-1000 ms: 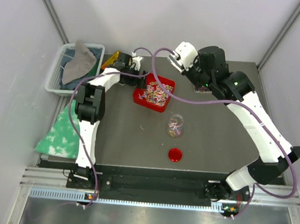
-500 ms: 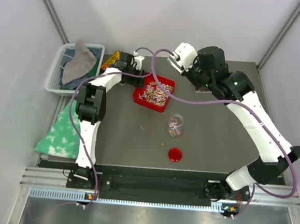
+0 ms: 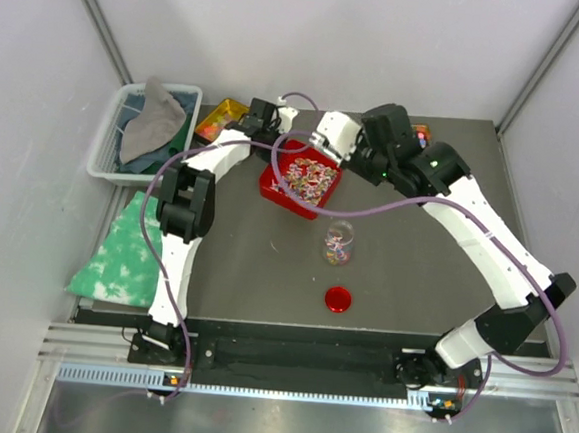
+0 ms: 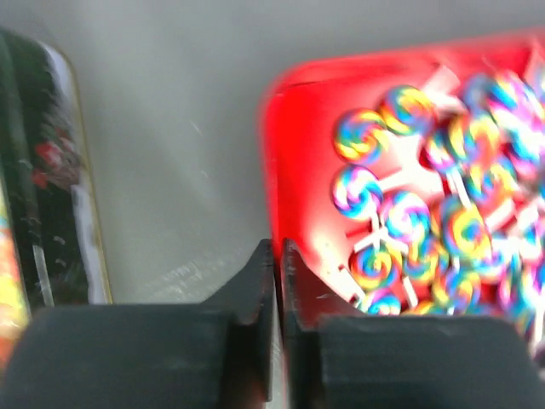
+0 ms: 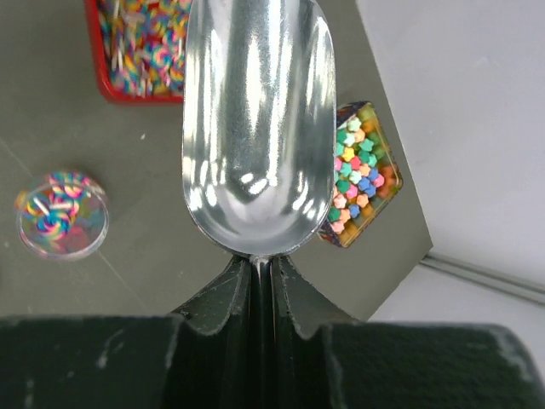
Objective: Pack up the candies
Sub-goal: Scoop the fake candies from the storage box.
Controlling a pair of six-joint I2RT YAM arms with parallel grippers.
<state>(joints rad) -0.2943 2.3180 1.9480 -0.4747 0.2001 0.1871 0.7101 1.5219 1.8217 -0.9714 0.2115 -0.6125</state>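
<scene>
Surroundings: a pale blue plastic basket holding a grey cloth sits at the far left. A green-and-white cloth lies on the left edge of the dark table, and a red round lid lies near the front. A purple cable crosses above the red square plastic tray.

Containers: that tray holds most of the candies. A clear round jar between tray and lid holds a few. A clear tray at the far right holds star-shaped pastel pieces.

Candies: rainbow-swirl lollipops on white sticks.

My left gripper pinches the red tray's left wall, jaws narrow. My right gripper is clamped on a shiny metal scoop, its bowl bare, near the tray's far right corner.
</scene>
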